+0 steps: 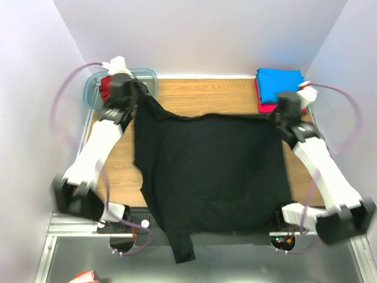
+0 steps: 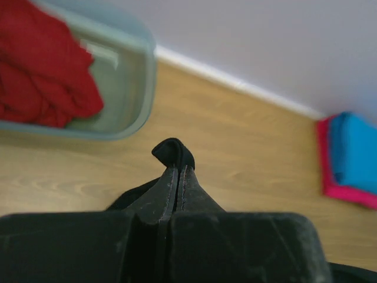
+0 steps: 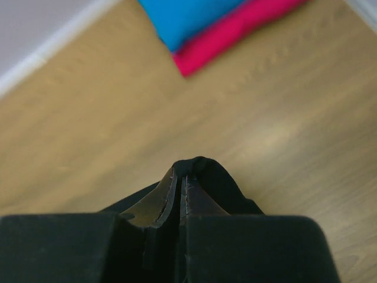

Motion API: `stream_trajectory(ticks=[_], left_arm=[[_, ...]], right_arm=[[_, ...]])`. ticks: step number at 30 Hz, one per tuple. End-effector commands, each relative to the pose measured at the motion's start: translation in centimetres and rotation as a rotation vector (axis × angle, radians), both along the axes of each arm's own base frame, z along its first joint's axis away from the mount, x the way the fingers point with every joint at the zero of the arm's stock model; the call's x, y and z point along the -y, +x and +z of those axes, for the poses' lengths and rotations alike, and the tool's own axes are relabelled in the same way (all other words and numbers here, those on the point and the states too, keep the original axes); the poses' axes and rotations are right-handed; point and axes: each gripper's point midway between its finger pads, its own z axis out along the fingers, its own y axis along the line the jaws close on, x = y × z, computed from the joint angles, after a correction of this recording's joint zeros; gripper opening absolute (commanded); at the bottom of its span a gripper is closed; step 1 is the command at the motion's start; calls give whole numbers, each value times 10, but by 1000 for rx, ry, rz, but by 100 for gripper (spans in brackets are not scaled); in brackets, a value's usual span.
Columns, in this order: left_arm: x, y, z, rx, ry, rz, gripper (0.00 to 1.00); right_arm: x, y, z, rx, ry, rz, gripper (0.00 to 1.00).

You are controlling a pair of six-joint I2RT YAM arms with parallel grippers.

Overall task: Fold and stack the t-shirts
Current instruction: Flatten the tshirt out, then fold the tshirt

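Note:
The black t-shirt (image 1: 212, 177) hangs spread between both grippers over the table, its lower end draped past the near edge. My left gripper (image 1: 140, 94) is shut on its far left corner, seen in the left wrist view (image 2: 178, 168) with black cloth (image 2: 172, 152) poking past the tips. My right gripper (image 1: 277, 117) is shut on the far right corner; the right wrist view (image 3: 182, 175) shows black cloth (image 3: 224, 183) around the tips. The red t-shirt (image 1: 106, 86) lies crumpled in the tub (image 1: 92, 94). The turquoise t-shirt (image 1: 280, 82) lies folded on the magenta one (image 1: 265, 107) at the back right.
The wooden table (image 1: 200, 97) is walled on three sides. The translucent tub stands at the back left corner, also in the left wrist view (image 2: 132, 82). The folded stack shows in the left wrist view (image 2: 350, 159) and right wrist view (image 3: 206, 23). A metal rail (image 1: 70, 227) runs along the near edge.

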Motion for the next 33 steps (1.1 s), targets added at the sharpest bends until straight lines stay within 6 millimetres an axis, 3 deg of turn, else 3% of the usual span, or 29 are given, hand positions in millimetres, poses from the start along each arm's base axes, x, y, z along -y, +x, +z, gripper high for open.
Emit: stream_trajectory(ticks=[1,2,3,4,5,6,7,9,10,18,22,27,32,33], left_arm=[[2,58,-37,-2,72,28,0],[7,71,-39,-9,79,16,0],[14,89,-75,-78,104,-8,0],[17,97,-87,-102,111,-18,0],[21,109,-84,-98,110,-24,0],[25,119,-111,-148,120,-39,0],[27,124,-117,-158,119,-43,0],[32,136,-117,-151,116,-54,0],[33,141,-127,-164,117,-54,0],[44,172,-137,-151,111,-76,0],[50,181,-136,-138,101,-94,0],[58,188,-141,-142,89,-126,0],[53,167,-153,-190,65,-109,0],[51,155,-169,-230,62,-109,0]], right_arm=[[9,43,-23,46,-20,-101,0],[11,54,-30,41,-17,-108,0],[7,70,-59,-30,-28,-90,0],[8,78,-66,-46,-29,-90,0],[10,90,-68,-53,-25,-92,0],[8,98,-75,-66,-21,-81,0],[9,108,-96,-119,-38,-79,0],[15,123,-95,-114,-44,-93,1],[18,128,-110,-148,-53,-97,0],[51,169,-122,-154,-55,-122,0],[62,189,-116,-135,-58,-119,0],[65,198,-121,-149,-80,-91,0],[65,191,-123,-165,-90,-78,1],[65,189,-122,-163,-88,-74,0]])
